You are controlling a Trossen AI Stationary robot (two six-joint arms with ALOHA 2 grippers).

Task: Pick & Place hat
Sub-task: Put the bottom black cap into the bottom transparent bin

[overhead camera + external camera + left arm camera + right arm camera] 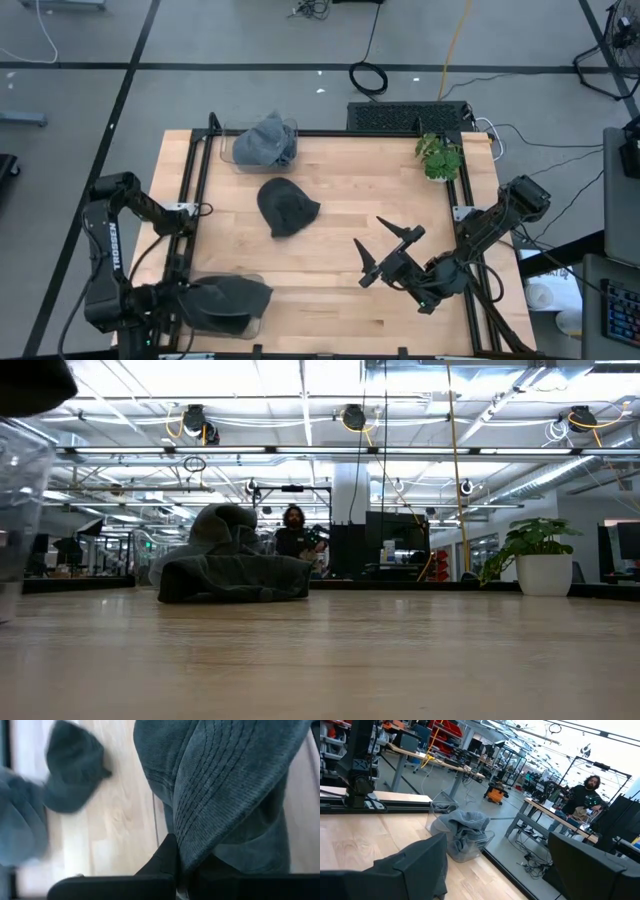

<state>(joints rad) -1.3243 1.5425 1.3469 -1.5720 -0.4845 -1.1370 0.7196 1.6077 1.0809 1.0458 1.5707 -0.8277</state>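
A dark grey hat (232, 298) is in my left gripper (190, 300), which is shut on it at the table's near left corner, above a clear container (255, 318). The left wrist view shows the hat's stitched brim (225, 790) close up. A second dark hat (288, 207) lies with its underside on the table's middle (235, 568). My right gripper (385, 250) hovers open over the near right part of the table, apart from both hats. My left gripper holds the dark grey hat at the edge of its stitched brim (192, 852), pinched beside the dark finger (167, 862). The hat extends forward past the fingers, clear of the table and above the clear container (20, 510). The second finger is hidden by the hat.
A clear bin of grey-blue hats (265, 142) stands at the far left corner (462, 834). A potted plant (438, 155) sits at the far right corner (540, 560). Black rails (190, 215) border the table's left and right sides. A person (293, 532) is in the room beyond.
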